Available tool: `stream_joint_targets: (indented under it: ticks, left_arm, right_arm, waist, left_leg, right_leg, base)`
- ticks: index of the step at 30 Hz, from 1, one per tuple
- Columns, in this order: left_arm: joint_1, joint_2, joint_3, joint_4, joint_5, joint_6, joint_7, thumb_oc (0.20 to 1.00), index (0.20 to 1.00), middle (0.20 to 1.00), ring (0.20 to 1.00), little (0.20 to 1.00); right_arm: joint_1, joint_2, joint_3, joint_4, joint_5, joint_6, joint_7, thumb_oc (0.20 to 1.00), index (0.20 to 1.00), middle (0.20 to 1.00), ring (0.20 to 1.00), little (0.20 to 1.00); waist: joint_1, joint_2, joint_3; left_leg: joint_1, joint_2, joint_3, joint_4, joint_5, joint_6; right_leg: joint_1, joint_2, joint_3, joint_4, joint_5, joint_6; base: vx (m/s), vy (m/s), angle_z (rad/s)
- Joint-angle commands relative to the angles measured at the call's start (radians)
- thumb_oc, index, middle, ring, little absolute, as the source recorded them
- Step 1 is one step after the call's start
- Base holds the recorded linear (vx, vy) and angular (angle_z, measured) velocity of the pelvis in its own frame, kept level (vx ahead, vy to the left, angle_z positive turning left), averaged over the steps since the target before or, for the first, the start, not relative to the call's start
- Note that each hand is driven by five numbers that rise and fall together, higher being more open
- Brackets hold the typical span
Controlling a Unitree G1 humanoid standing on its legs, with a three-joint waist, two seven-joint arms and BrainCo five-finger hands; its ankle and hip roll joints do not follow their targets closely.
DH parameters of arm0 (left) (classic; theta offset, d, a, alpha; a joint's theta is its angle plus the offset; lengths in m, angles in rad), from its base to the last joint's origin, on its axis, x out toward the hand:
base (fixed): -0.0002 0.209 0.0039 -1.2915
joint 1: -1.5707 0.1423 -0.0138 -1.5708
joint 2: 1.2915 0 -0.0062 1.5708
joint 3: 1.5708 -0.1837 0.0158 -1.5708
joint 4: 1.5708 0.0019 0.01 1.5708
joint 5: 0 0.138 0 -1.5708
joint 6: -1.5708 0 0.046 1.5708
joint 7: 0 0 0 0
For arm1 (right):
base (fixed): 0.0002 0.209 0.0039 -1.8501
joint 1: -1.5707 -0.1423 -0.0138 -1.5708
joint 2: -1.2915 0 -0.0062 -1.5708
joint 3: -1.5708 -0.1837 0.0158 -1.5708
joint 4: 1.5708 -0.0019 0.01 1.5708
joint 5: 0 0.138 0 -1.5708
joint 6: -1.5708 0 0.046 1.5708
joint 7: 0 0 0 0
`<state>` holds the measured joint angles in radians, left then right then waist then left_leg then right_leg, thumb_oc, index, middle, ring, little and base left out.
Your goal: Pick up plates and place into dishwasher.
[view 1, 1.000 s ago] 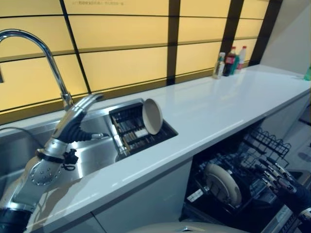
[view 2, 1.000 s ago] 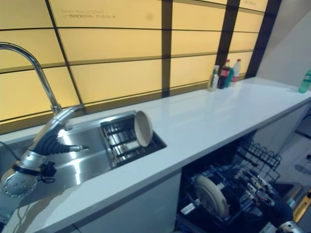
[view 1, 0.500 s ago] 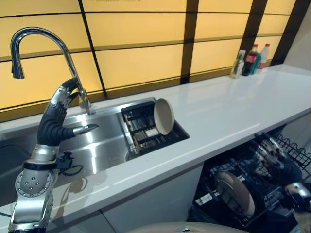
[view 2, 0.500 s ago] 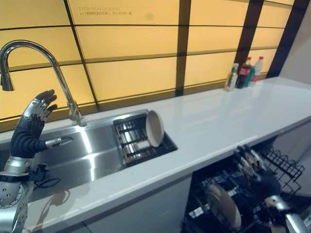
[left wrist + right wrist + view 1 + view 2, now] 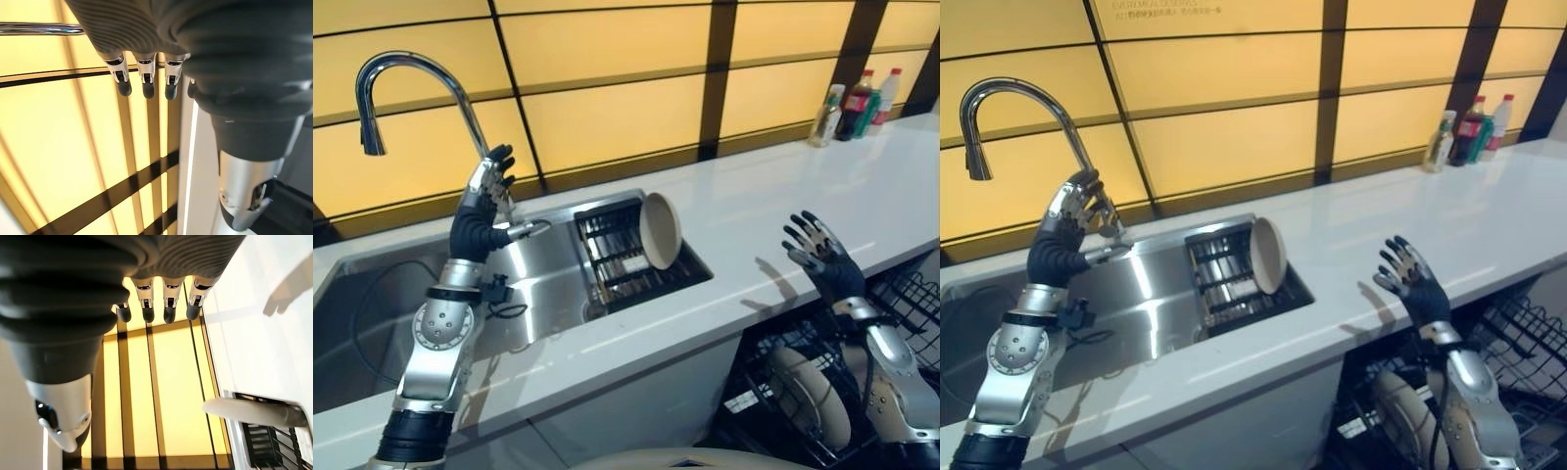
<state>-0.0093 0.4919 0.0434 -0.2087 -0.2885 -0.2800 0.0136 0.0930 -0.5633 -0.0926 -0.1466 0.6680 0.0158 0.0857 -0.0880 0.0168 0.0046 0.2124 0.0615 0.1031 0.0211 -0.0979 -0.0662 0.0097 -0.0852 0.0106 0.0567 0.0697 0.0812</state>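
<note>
From my head, my left hand (image 5: pixel 475 227) hangs spread over the sink (image 5: pixel 372 294) beside the faucet (image 5: pixel 411 78); a plate (image 5: pixel 660 230) stands upright in the rack (image 5: pixel 617 264). My right hand (image 5: pixel 1415 284) is splayed and empty above the counter edge (image 5: pixel 1332 323), with another plate (image 5: pixel 813 397) apparently in the dishwasher (image 5: pixel 911 304) below. My right wrist view shows that racked plate's rim (image 5: pixel 249 412).

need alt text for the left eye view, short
Both robot hands are raised, open and empty: left hand over the sink, right hand above the counter. One plate stands in the sink rack, another plate in the dishwasher below.
</note>
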Motion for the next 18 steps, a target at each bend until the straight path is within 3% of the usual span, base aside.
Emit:
stream_joint_targets:
  ticks: [1, 10, 18]
  left_arm:
    - [-0.046, 0.052, -0.017, -0.024, 0.015, -0.038, -0.007, 1.000, 1.000, 1.000, 1.000, 1.000]
    - [-0.047, 0.048, -0.025, -0.053, -0.011, 0.000, -0.045, 1.000, 1.000, 1.000, 1.000, 1.000]
    - [-0.046, 0.055, -0.037, -0.034, -0.007, 0.011, -0.034, 1.000, 1.000, 1.000, 1.000, 1.000]
  right_arm:
    - [-0.164, -0.033, 0.004, 0.045, 0.005, -0.042, -0.053, 1.000, 1.000, 1.000, 1.000, 1.000]
    - [-0.126, 0.007, 0.022, 0.034, -0.018, -0.038, -0.067, 1.000, 1.000, 1.000, 1.000, 1.000]
    - [-0.025, -0.025, -0.050, -0.007, -0.019, -0.115, 0.009, 1.000, 1.000, 1.000, 1.000, 1.000]
  waist:
    - [0.018, -0.034, 0.035]
    - [0.018, -0.032, 0.039]
    - [-0.019, -0.033, 0.066]
  left_leg:
    - [-0.100, -0.012, -0.057, 0.004, 0.058, 0.029]
    - [-0.104, -0.008, -0.067, 0.001, 0.057, 0.031]
    - [-0.105, 0.003, -0.067, -0.005, 0.066, 0.032]
  right_leg:
    - [0.061, 0.018, 0.007, 0.007, -0.098, 0.038]
    - [0.056, 0.021, 0.003, 0.013, -0.100, 0.037]
    - [0.032, 0.038, 0.037, 0.035, -0.104, 0.037]
  base:
    - [0.00, -0.015, 0.15]
    - [0.04, -0.018, 0.09]
    - [0.05, -0.051, -0.01]
